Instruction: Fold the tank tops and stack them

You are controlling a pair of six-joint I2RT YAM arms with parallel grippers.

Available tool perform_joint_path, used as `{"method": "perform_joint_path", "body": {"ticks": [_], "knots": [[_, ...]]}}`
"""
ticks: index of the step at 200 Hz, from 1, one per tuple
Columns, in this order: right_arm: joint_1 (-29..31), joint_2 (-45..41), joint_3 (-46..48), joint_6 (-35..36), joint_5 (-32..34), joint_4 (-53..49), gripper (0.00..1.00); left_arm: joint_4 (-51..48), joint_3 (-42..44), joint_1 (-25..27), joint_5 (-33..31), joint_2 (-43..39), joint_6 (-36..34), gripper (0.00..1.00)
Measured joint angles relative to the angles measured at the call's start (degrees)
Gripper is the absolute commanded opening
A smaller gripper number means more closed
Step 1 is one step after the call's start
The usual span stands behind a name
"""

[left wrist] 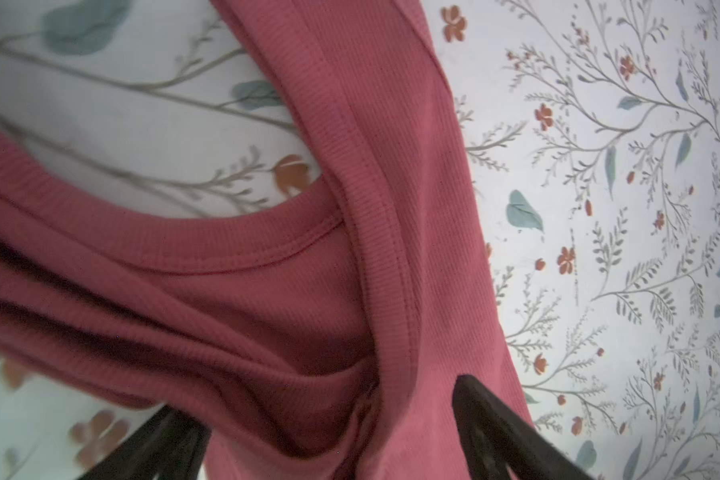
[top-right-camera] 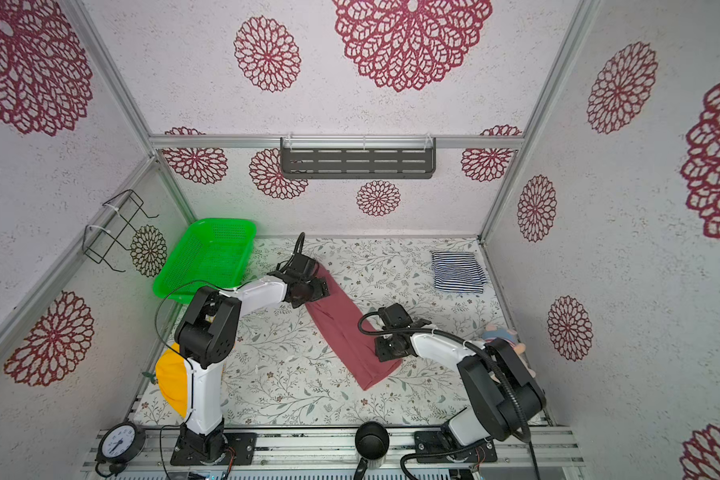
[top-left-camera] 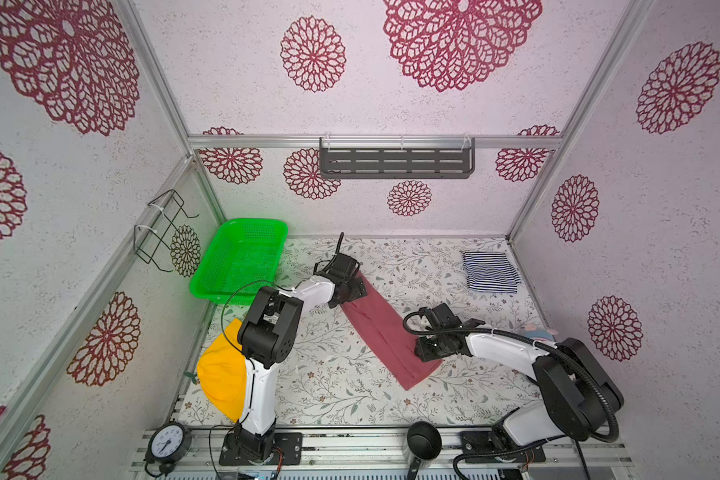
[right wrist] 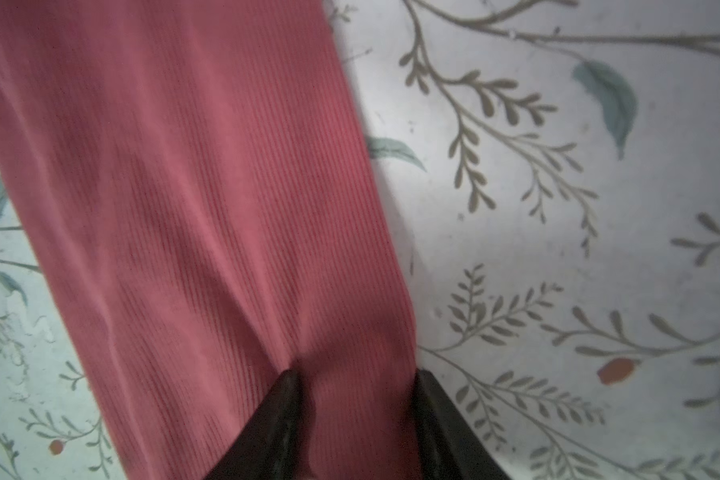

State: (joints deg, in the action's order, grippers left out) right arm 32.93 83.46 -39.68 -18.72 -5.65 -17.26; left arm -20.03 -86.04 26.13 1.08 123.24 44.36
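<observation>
The dusty rose-red tank top (top-left-camera: 381, 328) (top-right-camera: 346, 328) lies as a long narrow strip slanting across the floral table (top-left-camera: 329, 386). My left gripper (top-left-camera: 356, 291) (left wrist: 319, 395) hangs over its far end, jaws wide open, with the neckline and strap folds (left wrist: 267, 257) lying loose between the fingers. My right gripper (top-left-camera: 422, 353) (right wrist: 358, 374) is down on the near end. Its jaws are partly drawn in and straddle the strip's edge, with ribbed cloth (right wrist: 208, 208) puckering between them. The navy-and-white striped tank top (top-left-camera: 489, 272) (top-right-camera: 458, 272) lies folded at the back right.
A green basket (top-left-camera: 242, 257) leans at the back left. A yellow hat (top-left-camera: 221, 374) lies behind the left arm's base. A clock (top-left-camera: 167, 442) and a black cup (top-left-camera: 424, 440) sit on the front rail. A small plush toy (top-right-camera: 504, 332) lies at the right wall.
</observation>
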Motion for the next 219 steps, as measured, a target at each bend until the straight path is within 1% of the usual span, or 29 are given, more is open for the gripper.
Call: {"method": "perform_joint_path", "body": {"ticks": [25,48,60,77,87,108,119,146,165,181,194,209,219], "knots": [[1.55,-3.28,3.78,-5.57,-0.48,3.1,0.48,-0.81,-10.05,0.85,4.11,6.62,-4.74,0.96],[5.4,-3.96,5.01,-11.28,-0.59,6.21,0.5,-2.38,-19.02,1.9,6.88,12.28,-9.81,0.97],[7.89,-3.69,4.98,-13.7,-1.11,7.52,0.54,-3.06,-21.05,2.1,7.45,13.44,-12.15,0.97],[10.23,-3.61,4.59,-15.76,-1.73,7.89,0.59,-3.82,-21.33,1.92,7.78,13.6,-14.67,1.0],[10.67,-3.65,3.87,-16.24,-1.51,6.73,0.63,-3.82,-20.9,1.64,8.33,13.16,-15.85,0.98],[9.62,-4.59,1.86,-16.22,-0.11,2.71,0.73,-4.74,-16.02,0.72,8.57,9.51,-18.03,0.97],[8.76,-5.84,1.18,-15.74,0.39,0.57,0.75,-6.16,-12.72,0.02,8.44,6.69,-18.99,0.97],[7.32,-10.16,0.92,-15.37,0.92,-3.65,0.76,-8.22,-6.88,-0.92,7.3,-1.14,-19.74,0.97],[6.91,-11.56,1.01,-15.43,0.9,-5.42,0.73,-7.96,-0.83,-0.7,6.1,-9.4,-18.73,0.97],[5.75,-12.74,1.99,-15.43,0.13,-6.21,0.73,-7.28,6.86,0.42,4.98,-18.47,-15.34,0.97],[3.06,-13.64,3.34,-15.43,-2.05,-6.29,0.73,-6.6,13.73,2.12,3.85,-25.68,-11.8,0.97],[-0.55,-13.79,4.31,-15.37,-4.9,-6.27,0.73,-5.92,21.77,6.12,1.92,-33.83,-5.75,0.98],[-1.99,-13.55,4.37,-15.26,-6.1,-6.51,0.72,-5.66,25.7,9.2,1.42,-37.48,-1.62,0.99]]}}
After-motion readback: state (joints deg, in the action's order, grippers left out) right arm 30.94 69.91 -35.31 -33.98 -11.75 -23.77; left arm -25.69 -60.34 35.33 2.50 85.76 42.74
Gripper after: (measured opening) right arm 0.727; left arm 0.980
